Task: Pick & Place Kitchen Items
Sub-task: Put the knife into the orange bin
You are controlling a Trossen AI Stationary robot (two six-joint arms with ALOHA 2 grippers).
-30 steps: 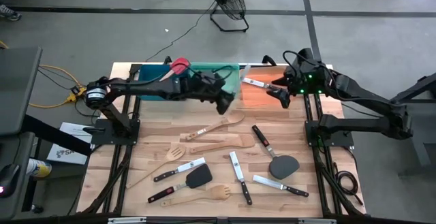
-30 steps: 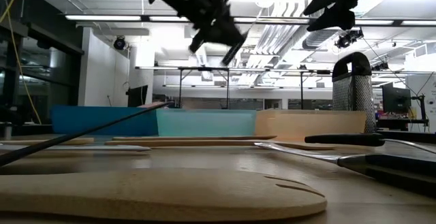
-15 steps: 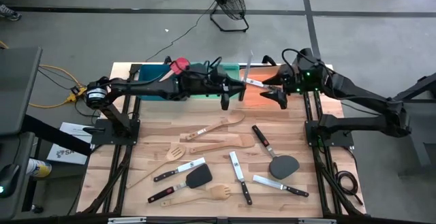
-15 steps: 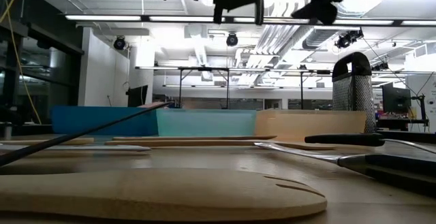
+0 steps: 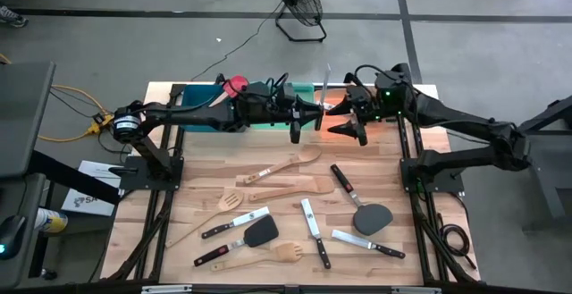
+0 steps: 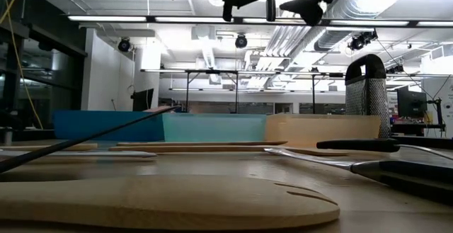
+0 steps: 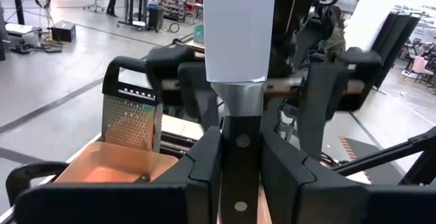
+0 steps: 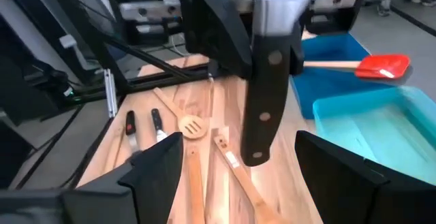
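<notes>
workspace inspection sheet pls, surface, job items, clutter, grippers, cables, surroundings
surface: wooden table, utensils spread over its near half
job's things: knife held in the air near the bins; wooden spoon, black turner and more knives loose on the table; red-headed spatula in the blue bin
clutter: grater by the orange bin
grippers: left gripper shut on the knife handle; right gripper open, facing the knife
cables: yellow cable on the floor at the left
surroundings: fan on the floor beyond the table
</notes>
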